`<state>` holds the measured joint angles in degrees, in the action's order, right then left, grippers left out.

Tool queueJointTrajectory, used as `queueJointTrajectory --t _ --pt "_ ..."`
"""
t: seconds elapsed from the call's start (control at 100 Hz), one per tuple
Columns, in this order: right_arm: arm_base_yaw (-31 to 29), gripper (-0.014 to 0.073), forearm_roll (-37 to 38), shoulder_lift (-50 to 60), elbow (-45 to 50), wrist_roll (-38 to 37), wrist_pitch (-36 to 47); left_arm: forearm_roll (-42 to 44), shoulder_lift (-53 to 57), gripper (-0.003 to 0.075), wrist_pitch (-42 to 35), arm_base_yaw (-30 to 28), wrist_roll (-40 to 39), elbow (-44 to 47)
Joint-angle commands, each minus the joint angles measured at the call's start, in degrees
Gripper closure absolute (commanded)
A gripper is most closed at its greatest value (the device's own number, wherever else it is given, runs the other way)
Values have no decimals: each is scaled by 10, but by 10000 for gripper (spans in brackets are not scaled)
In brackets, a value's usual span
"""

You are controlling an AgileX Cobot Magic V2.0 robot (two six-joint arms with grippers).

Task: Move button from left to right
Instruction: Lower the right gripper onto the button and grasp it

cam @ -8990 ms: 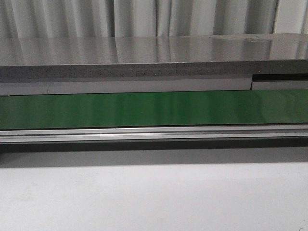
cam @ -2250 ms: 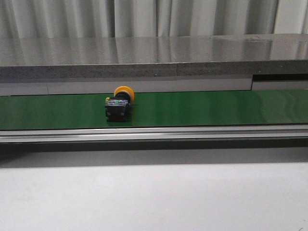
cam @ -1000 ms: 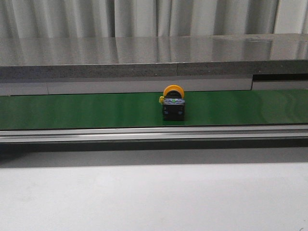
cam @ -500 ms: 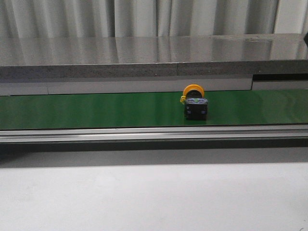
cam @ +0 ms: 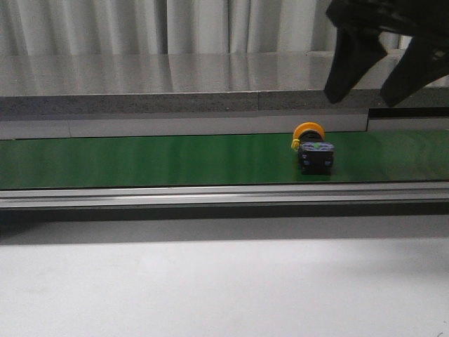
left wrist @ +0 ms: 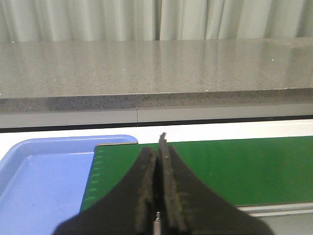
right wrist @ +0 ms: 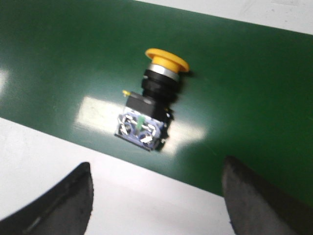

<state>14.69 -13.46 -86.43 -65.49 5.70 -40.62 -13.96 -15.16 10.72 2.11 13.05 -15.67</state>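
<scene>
The button (cam: 312, 149) lies on its side on the green belt (cam: 140, 160), right of the middle, yellow cap toward the back. My right gripper (cam: 358, 100) hangs open above it and a little to its right, touching nothing. In the right wrist view the button (right wrist: 149, 110) lies on the belt (right wrist: 58, 58) ahead of the open right gripper (right wrist: 155, 169), none of it between the wide-spread fingers. My left gripper (left wrist: 160, 143) is shut with nothing in it, over the left end of the belt (left wrist: 244, 166). The front view does not show it.
A blue tray (left wrist: 44, 171) sits just off the belt's left end. A grey stone ledge (cam: 175, 88) runs behind the belt and an aluminium rail (cam: 210, 194) along its front. White tabletop (cam: 210, 288) lies in the foreground.
The button has travelled rightward along the belt, from left of centre to right of centre. My right gripper has come into the front view from the top right, open.
</scene>
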Motion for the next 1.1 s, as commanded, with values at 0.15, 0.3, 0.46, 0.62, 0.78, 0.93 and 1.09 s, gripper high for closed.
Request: queueJointTrajectory --t 0.15,0.3,0.46,0.62,0.78,0.93,1.09 --pt "10 43 43 -45 -65 3 30 -7 -5 740 -44 5 0 -16" --pt "10 43 88 -72 -69 3 33 -7 -5 740 -44 5 0 -16" --pt "10 48 103 -100 -69 2 31 -7 -5 740 -44 5 0 -16" --pt "10 137 104 -114 -69 2 22 -7 -5 740 -44 5 0 -16" --pt "10 297 104 -116 -69 2 12 -7 -5 740 -44 5 0 -16" --pt "10 446 104 -115 -69 2 3 -7 -5 740 -44 5 0 -16" --pt "9 454 104 -103 -69 2 -1 -7 -5 740 -44 5 0 -16"
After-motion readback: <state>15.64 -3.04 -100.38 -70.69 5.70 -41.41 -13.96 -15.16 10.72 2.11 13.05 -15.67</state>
